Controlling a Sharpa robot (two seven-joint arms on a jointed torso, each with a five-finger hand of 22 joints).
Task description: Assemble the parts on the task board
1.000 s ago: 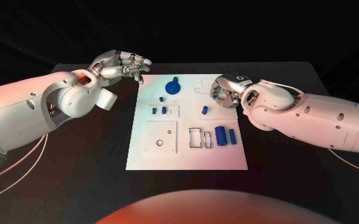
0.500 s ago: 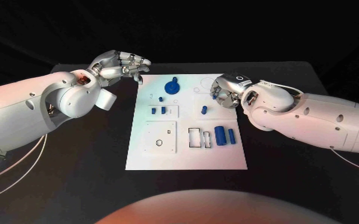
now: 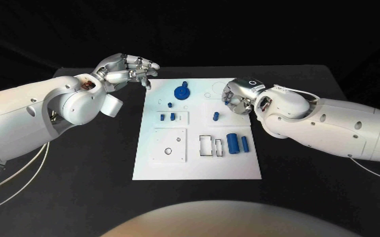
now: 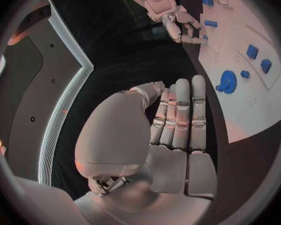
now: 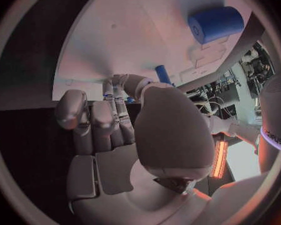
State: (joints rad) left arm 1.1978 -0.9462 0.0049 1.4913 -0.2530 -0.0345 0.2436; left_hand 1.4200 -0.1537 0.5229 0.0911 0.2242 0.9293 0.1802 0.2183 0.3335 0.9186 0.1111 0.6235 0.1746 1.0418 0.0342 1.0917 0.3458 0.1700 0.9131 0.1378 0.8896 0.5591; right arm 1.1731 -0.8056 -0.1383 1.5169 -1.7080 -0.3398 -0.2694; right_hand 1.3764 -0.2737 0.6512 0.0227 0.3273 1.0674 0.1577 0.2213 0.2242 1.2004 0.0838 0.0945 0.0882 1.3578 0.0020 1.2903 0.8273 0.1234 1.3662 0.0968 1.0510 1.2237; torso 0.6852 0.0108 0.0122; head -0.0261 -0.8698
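Right hand [image 3: 236, 95] hangs curled and empty just beside the small blue peg [image 3: 216, 116]; could easily knock it over. Left hand [image 3: 127, 71] loosely open, holding nothing.

The white task board [image 3: 198, 163] lies flat mid-frame on the desk [image 3: 308, 193]. A blue gear [image 3: 182, 91] sits near its top edge, small blue pegs [image 3: 168, 117] left of centre, and two blue cylinders [image 3: 234, 143] lie lower right.
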